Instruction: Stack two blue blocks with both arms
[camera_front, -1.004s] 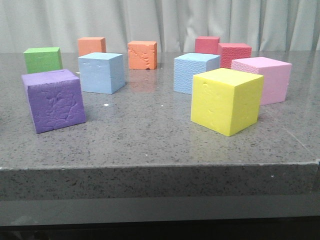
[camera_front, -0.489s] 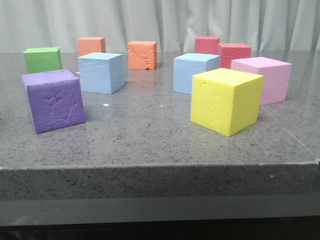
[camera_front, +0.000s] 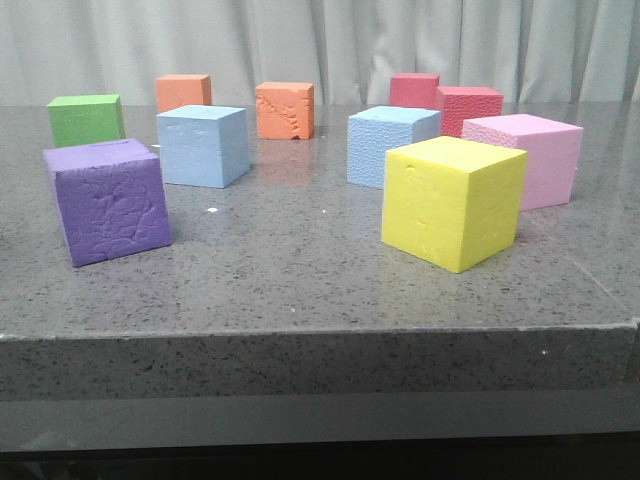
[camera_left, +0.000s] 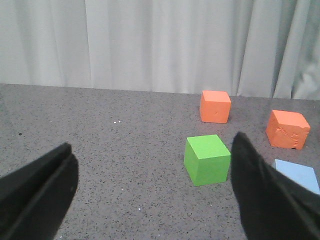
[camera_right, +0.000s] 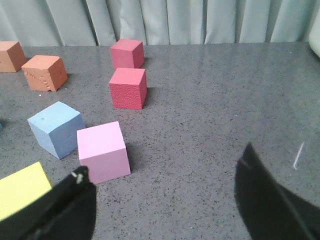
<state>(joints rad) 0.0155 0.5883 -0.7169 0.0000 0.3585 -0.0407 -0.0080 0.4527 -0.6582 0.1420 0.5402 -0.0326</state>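
Two blue blocks (camera_front: 203, 146) (camera_front: 391, 146) sit apart, unlabelled; left gripper (camera_left: 150, 192) and right gripper (camera_right: 165, 200) spread, empty.

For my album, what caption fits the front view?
Ten foam cubes on a grey table, two blue blocks waiting apart.

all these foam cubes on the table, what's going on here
Nothing is being handled yet. Two blue blocks sit apart on the grey table: the left blue block near the purple cube, and the right blue block behind the yellow cube. The job is to stack them, and neither is lifted. In the wrist views, the left gripper and right gripper both hang above the table with fingers spread wide, holding nothing.
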